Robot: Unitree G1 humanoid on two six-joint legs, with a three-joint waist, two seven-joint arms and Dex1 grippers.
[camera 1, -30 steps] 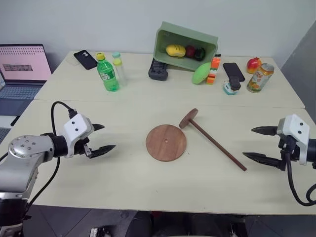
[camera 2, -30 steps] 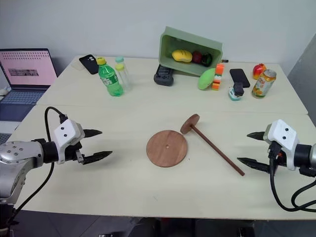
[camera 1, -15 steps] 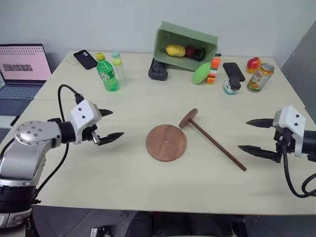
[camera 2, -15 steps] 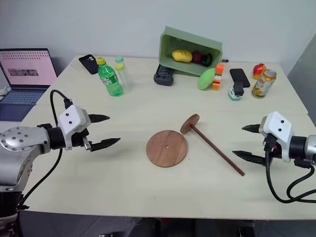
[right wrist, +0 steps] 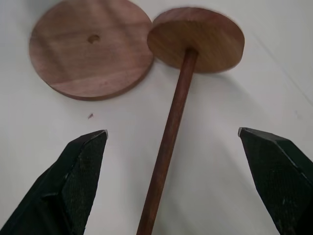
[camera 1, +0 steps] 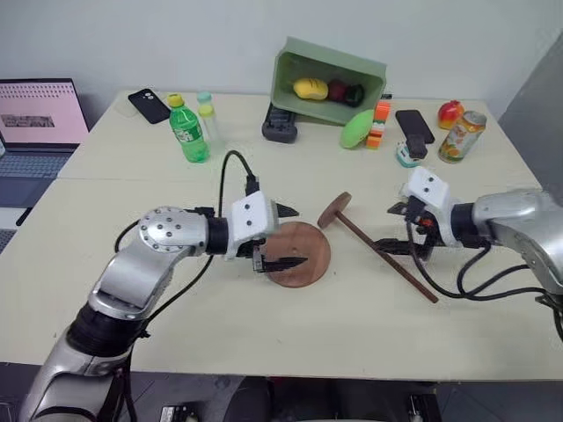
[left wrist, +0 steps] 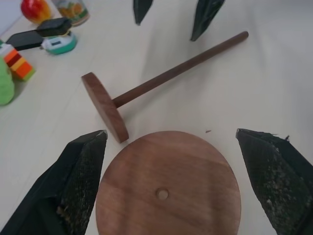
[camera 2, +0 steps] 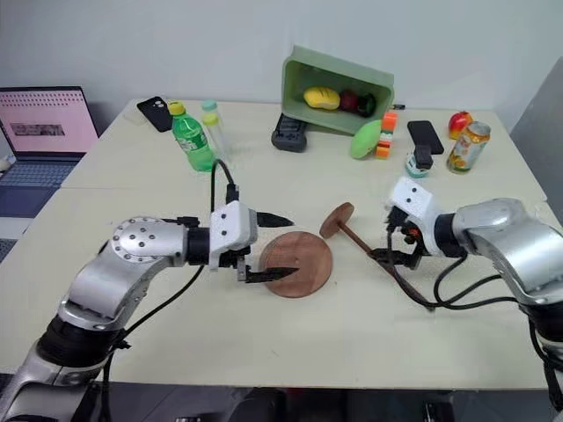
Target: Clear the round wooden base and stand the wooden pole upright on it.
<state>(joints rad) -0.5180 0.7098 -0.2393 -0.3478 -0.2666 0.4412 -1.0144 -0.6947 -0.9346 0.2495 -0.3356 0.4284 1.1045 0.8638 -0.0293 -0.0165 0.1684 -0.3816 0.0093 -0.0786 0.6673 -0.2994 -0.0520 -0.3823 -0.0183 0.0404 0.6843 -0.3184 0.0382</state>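
Note:
The round wooden base (camera 1: 315, 245) lies flat mid-table with nothing on it, a tiny hole in its centre (left wrist: 162, 194). The wooden pole (camera 1: 360, 231) lies on its side just right of the base, its end disc (right wrist: 195, 38) near the base's rim. My left gripper (camera 1: 299, 236) hovers open over the base's left part, pointing right. My right gripper (camera 1: 387, 229) is open too, with its fingers (right wrist: 80, 164) either side of the rod (right wrist: 170, 128), which nothing grips. The left wrist view catches the right gripper's fingertips (left wrist: 206, 15) beyond the pole.
At the back stand a tipped green bin (camera 1: 290, 64) with toy fruit, a green bottle (camera 1: 187, 129), a drink can (camera 1: 462, 136), phones (camera 1: 414, 126) and a black device (camera 1: 280, 124). A laptop (camera 1: 35, 114) sits far left.
Both arms swung inward. The left gripper moved right until it reached over the base. The right gripper came left and forward to the pole. Base and pole have not moved.

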